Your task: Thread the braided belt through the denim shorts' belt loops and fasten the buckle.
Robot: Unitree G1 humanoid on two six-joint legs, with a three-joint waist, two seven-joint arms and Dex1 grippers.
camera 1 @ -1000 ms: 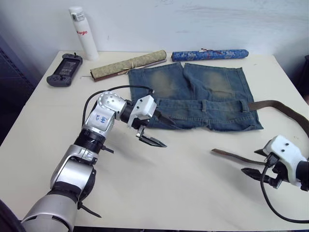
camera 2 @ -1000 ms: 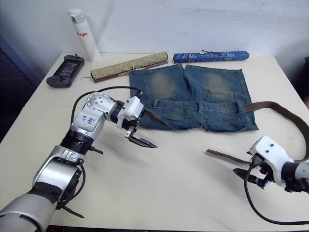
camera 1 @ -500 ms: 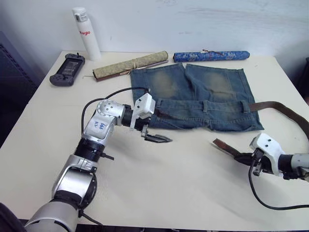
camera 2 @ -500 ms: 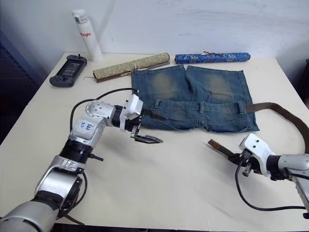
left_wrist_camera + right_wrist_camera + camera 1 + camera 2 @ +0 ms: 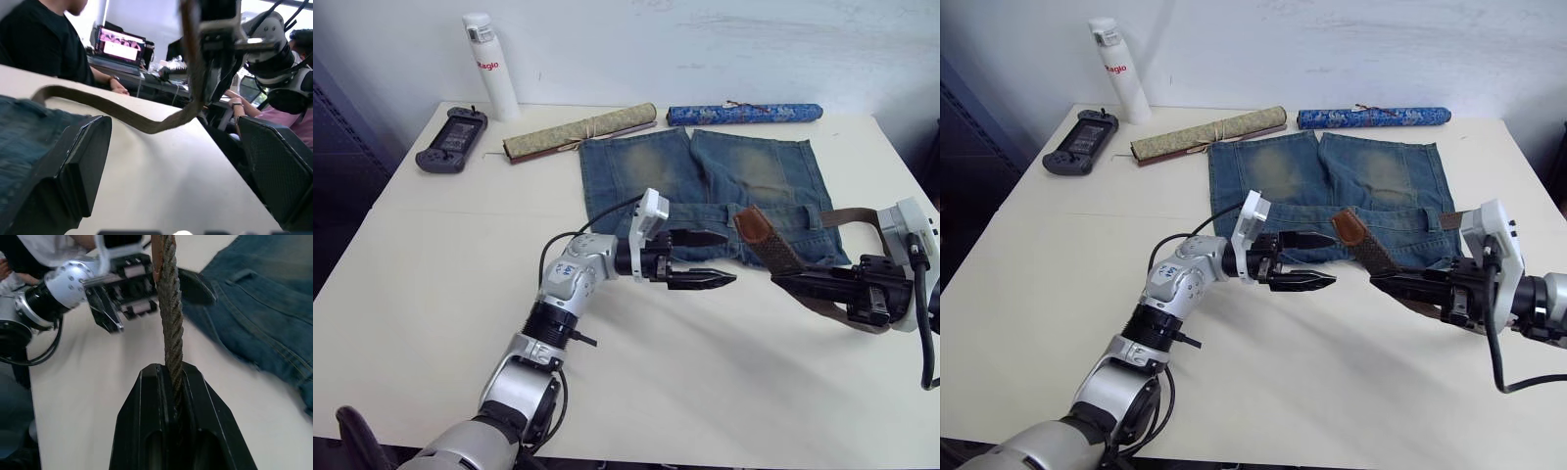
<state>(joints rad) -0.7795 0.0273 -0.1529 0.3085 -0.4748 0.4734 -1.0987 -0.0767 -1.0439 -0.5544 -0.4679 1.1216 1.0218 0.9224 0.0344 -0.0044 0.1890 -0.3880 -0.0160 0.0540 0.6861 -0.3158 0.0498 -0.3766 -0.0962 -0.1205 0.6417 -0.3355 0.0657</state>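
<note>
Both hands swung in over denim shorts (image 5: 705,186) — right hand (image 5: 783,284) clamps braided belt (image 5: 766,238) tip aloft, left hand (image 5: 710,259) gapes empty. Risk: floppy tip droops, handoff misses.

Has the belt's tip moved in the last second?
Yes. The belt's tip, pinched in the right gripper, has risen off the table to hang over the shorts' waistband.
</note>
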